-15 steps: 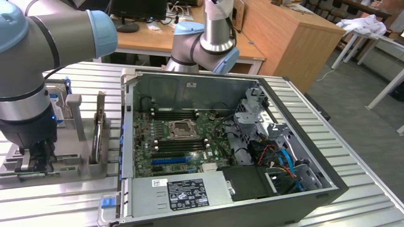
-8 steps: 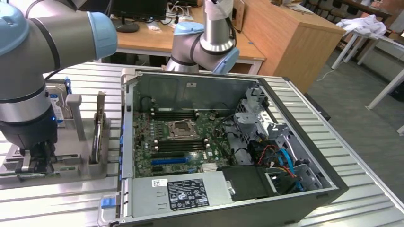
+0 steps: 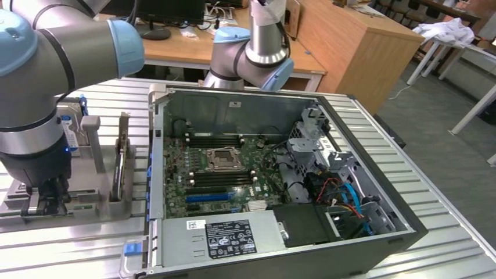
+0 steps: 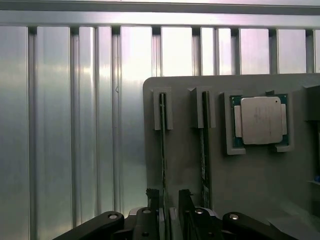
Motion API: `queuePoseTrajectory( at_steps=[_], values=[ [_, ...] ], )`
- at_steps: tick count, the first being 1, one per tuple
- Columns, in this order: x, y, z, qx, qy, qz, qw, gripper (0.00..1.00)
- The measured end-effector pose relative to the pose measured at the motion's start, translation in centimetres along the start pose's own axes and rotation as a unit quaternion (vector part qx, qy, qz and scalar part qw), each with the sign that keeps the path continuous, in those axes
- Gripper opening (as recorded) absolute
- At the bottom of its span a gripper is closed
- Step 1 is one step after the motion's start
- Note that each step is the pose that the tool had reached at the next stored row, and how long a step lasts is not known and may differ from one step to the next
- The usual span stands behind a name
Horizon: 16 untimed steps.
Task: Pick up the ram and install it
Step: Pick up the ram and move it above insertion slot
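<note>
A grey holder [image 4: 250, 190] lies on the ribbed metal table [image 4: 65, 125] and carries several parts. Two memory sticks stand on edge in narrow upright slots, side by side but apart, and a square processor chip [image 4: 260, 120] with a silver lid lies flat in a framed recess just beside the second stick [image 4: 205, 150]. Toward the exterior view's right of the holder, an open computer case [image 3: 403, 226] rests on its side on the same table. Inside it is a green motherboard [image 3: 178, 174] with a processor socket [image 3: 222, 157] in the middle, and rows of black memory slots [image 3: 213, 139] run on both sides of the socket. A blue slot [image 3: 208, 197] lies nearer the front, a grey power supply [image 3: 225, 235] with a label runs along the near edge, and a tangle of blue, red and black cables [image 3: 345, 195] fills the corner at the exterior view's right. The ram [image 4: 163, 145] is the stick in the slot farther from the chip. It sits upright in the holder and is seen edge-on in the wrist view as a long, thin, dark strip with a faint green tint, its flat faces hidden. The gripper [image 4: 167, 197] is down over this stick with its jaws apart, one dark finger [image 4: 151, 197] on each side of the thin edge. Whether either finger touches the stick cannot be told.
</note>
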State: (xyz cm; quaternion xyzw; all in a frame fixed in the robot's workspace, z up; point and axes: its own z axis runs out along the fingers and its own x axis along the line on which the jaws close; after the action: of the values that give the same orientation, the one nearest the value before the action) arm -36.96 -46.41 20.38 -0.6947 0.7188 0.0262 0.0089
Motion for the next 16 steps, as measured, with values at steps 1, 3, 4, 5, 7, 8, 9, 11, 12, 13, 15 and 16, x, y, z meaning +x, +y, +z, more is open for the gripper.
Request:
queuePoseTrajectory(
  at_steps=[1, 3, 4, 5, 7, 8, 9, 11, 12, 13, 15, 16],
  values=[
    [0.01, 0.00, 0.08, 0.0000, 0.0000, 0.000, 1.0000, 0.30],
    [0.01, 0.00, 0.20, 0.0000, 0.0000, 0.000, 1.0000, 0.30],
    [0.02, 0.00, 0.21, -0.0001, 0.0001, 0.000, 1.0000, 0.30],
    [0.01, 0.00, 0.20, -0.0001, 0.0001, 0.000, 1.0000, 0.30],
    [0.01, -0.01, 0.21, -0.0001, 0.0000, 0.000, 1.0000, 0.30],
    [0.01, -0.01, 0.22, 0.0000, 0.0000, 0.000, 1.0000, 0.30],
    [0.01, -0.01, 0.23, 0.0000, -0.0001, 0.000, 1.0000, 0.30],
    [-0.02, -0.02, 0.25, 0.0001, -0.0002, 0.000, 1.0000, 0.30],
    [-0.03, -0.01, 0.25, 0.0001, -0.0002, 0.000, 1.0000, 0.30],
    [-0.04, -0.01, 0.24, 0.0000, -0.0001, 0.000, 1.0000, 0.30],
    [-0.05, 0.00, 0.24, 0.0000, -0.0002, 0.000, 1.0000, 0.30],
    [-0.06, 0.00, 0.24, 0.0000, -0.0002, 0.000, 1.0000, 0.30]
  ],
)
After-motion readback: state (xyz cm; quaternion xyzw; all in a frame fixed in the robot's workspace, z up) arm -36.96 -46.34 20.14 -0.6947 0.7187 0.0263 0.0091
